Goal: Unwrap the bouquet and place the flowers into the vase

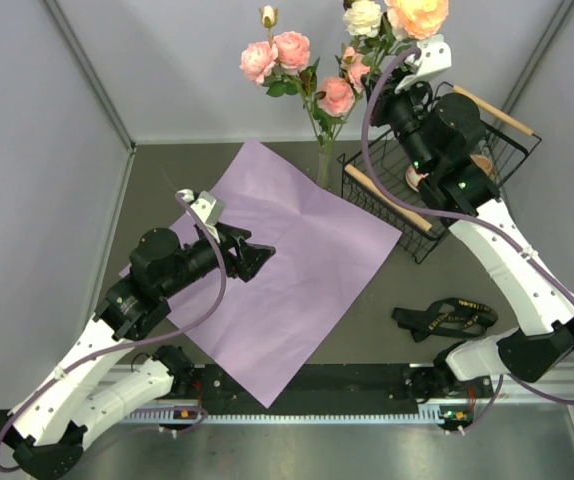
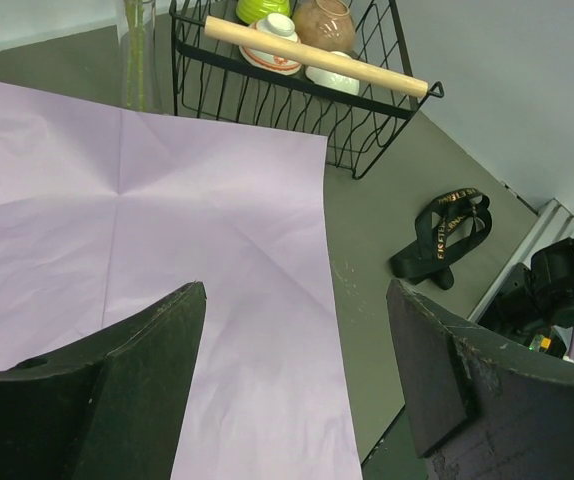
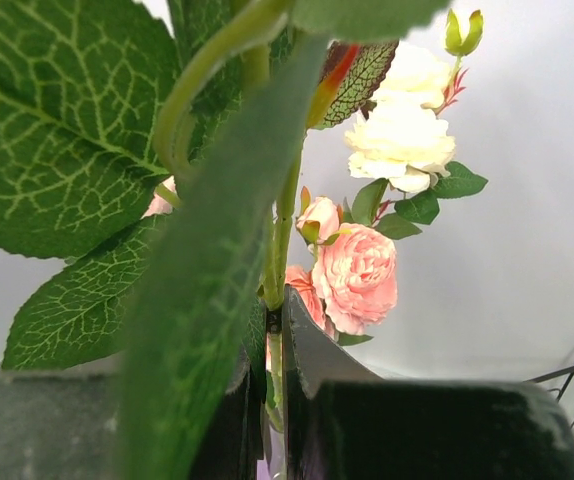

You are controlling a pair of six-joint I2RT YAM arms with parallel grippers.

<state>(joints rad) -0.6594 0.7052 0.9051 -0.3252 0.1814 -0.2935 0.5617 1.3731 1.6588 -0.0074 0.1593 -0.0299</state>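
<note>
Nearest the arm bases, on the right, the black ribbon (image 1: 445, 318) lies in a loose heap on the table (image 1: 447, 270), its gold print too small to read. Over on the left, the left gripper (image 2: 297, 300) hovers above the lilac paper sheet (image 1: 297, 270), jaws spread wide with nothing between them. The sheet lies flat and creased, and its near corner reaches the rail at the table edge. At the sheet's far edge stands the vase (image 1: 324, 165), clear glass and hard to pick out, with green stems running down into it. Just right of it sits the wire basket (image 2: 367, 120), largely covered by the right arm from above. Farthest off, the right gripper (image 3: 277, 400) is clenched on a stem of the flowers (image 1: 289, 48), and leaves fill most of its camera. The cream and peach blooms are cut off at the top edge, and I cannot tell whether the gripped stem reaches the vase.
</note>
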